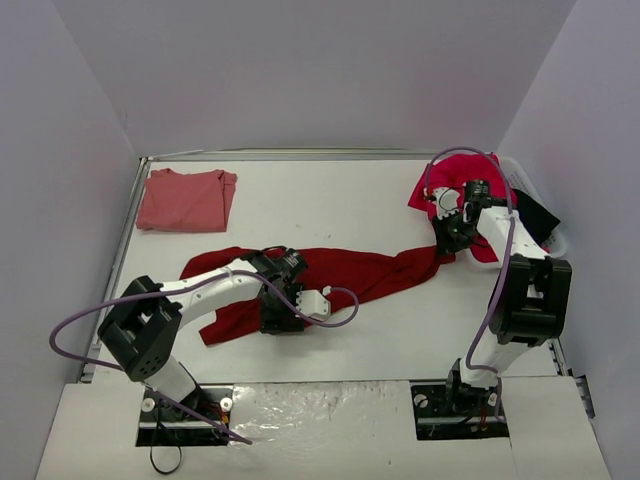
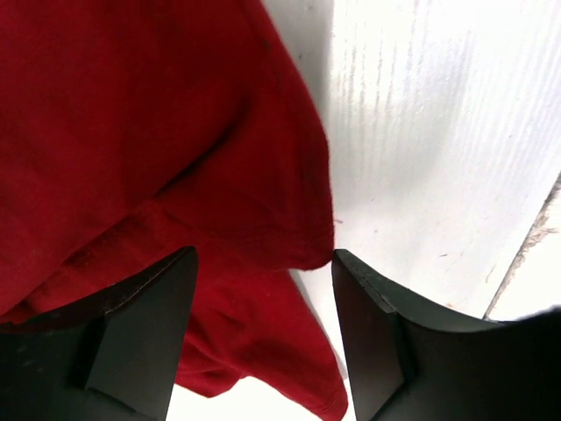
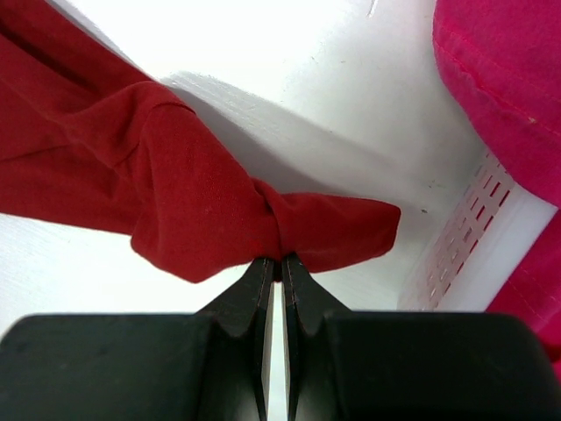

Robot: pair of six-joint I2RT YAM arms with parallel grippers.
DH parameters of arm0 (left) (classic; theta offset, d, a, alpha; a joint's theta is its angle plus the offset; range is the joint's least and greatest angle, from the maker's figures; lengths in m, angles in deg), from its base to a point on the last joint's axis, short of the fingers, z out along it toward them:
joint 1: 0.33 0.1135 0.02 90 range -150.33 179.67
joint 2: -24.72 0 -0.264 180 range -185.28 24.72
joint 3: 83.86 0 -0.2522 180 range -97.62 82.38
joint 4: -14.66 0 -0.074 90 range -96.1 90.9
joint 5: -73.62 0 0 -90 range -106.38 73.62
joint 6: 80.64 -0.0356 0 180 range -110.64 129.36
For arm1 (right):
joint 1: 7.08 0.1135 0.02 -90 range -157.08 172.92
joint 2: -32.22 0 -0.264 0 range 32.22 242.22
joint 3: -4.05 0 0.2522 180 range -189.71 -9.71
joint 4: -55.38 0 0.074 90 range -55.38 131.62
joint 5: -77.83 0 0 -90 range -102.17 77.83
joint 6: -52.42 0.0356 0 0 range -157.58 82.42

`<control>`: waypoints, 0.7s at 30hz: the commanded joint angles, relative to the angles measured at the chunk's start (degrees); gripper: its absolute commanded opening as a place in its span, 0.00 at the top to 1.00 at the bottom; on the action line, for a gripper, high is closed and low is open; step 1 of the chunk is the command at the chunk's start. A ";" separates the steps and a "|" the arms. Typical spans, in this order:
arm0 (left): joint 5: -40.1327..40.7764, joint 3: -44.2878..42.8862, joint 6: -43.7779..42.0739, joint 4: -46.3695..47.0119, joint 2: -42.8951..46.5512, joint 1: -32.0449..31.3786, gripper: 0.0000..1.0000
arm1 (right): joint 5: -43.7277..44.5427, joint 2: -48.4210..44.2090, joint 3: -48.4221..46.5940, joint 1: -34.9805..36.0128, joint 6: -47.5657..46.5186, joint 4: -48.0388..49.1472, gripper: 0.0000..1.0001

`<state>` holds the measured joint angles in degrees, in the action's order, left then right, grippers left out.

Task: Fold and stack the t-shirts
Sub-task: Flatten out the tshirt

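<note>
A dark crimson t-shirt (image 1: 370,272) lies stretched in a long band across the middle of the table. My right gripper (image 3: 272,260) is shut on its bunched right end (image 3: 193,202), next to the basket. My left gripper (image 2: 263,259) hovers open over the shirt's left part, and a loose fold of crimson cloth (image 2: 131,132) lies between and under its fingers. A salmon-pink t-shirt (image 1: 187,200) rests folded at the back left. A raspberry t-shirt (image 1: 490,165) hangs over the basket at the back right and shows in the right wrist view (image 3: 500,70).
A white plastic basket (image 1: 558,240) stands against the right wall, with something dark (image 1: 535,210) in it; its slotted wall (image 3: 473,254) is close to my right gripper. A purple cable (image 1: 90,320) loops beside the left arm.
</note>
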<state>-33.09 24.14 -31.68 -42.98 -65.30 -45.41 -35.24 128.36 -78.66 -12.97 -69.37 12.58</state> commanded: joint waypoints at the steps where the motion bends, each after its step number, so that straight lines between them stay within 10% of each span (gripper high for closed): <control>1: -2.18 -2.23 1.04 -1.91 0.37 -0.54 0.39 | 1.18 0.80 1.18 0.79 0.41 -0.41 1.00; 21: -4.47 -1.88 1.31 -0.86 -3.85 -1.50 0.33 | 4.17 2.21 2.41 2.55 0.77 0.38 1.00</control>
<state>-36.17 23.48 -30.30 -43.33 -68.38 -46.50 -32.25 129.63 -76.84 -10.78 -69.00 13.96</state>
